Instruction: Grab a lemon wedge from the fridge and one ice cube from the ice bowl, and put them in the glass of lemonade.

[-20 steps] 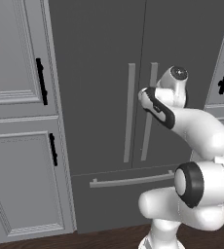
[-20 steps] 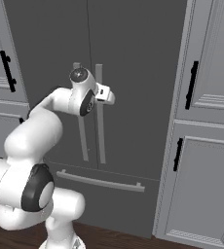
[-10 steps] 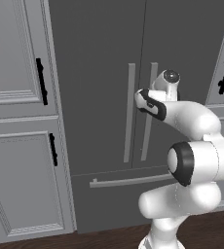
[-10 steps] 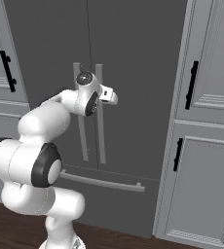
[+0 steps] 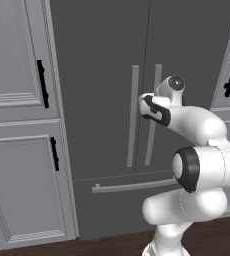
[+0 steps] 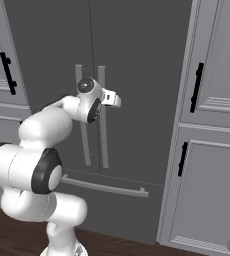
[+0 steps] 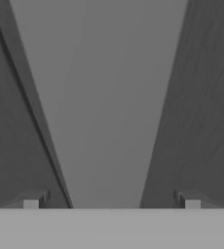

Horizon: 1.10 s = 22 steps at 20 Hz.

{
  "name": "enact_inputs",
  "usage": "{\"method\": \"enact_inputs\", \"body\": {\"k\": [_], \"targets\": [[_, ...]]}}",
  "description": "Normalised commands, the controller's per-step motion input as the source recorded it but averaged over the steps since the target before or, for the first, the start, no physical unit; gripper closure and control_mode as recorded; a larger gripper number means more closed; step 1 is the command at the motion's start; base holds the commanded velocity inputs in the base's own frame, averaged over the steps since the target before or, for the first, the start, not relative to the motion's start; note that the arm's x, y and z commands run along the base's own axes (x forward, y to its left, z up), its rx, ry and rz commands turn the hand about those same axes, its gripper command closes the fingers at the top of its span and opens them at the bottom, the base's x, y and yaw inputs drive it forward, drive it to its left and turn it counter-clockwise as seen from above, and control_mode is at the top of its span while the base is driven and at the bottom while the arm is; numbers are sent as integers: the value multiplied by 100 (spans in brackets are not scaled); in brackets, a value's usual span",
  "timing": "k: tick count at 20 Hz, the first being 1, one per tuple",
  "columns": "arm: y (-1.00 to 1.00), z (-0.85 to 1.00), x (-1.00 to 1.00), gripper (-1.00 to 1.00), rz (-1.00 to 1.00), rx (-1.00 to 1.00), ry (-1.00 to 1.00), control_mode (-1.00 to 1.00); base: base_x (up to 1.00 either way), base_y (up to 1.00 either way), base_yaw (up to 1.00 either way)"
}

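The dark grey fridge (image 5: 97, 75) (image 6: 137, 60) stands with both doors shut, its two vertical bar handles (image 5: 133, 115) (image 6: 102, 125) side by side at the middle seam. My gripper (image 5: 143, 102) (image 6: 112, 99) is at handle height, close against the doors. In the hand view a grey bar handle (image 7: 104, 97) runs between my spread fingertips (image 7: 31, 203); the gripper (image 7: 111, 202) is open around it and not touching it. The lemon wedge is hidden behind the shut doors. The ice cube, ice bowl and glass of lemonade are out of view.
Light grey panelled cabinets with black handles flank the fridge on the left (image 5: 17, 100) and the right (image 6: 217, 100). A horizontal bar handle (image 5: 132, 186) crosses the lower drawer. Dark wood floor (image 6: 7, 235) lies below.
The hand has shifted slightly left toward the fridge handles and the elbow has risen higher above the base. The fridge doors have not moved.
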Motion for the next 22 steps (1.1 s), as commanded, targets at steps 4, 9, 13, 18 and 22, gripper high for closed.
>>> {"method": "enact_inputs", "body": {"k": [4, 9, 13, 18, 22], "targets": [[0, 0, 14, 100, 0, 0, 1, -100, 0, 0, 0], [0, -2, 13, 100, 0, 0, 0, -100, 0, 0, 0], [-26, -4, 8, 100, -2, 0, 0, -100, 0, 0, 0], [-98, 0, -1, 100, -12, 0, 0, -100, 0, 0, 0], [-100, 0, -24, 100, -15, 1, 0, -100, 0, 0, 0]]}}
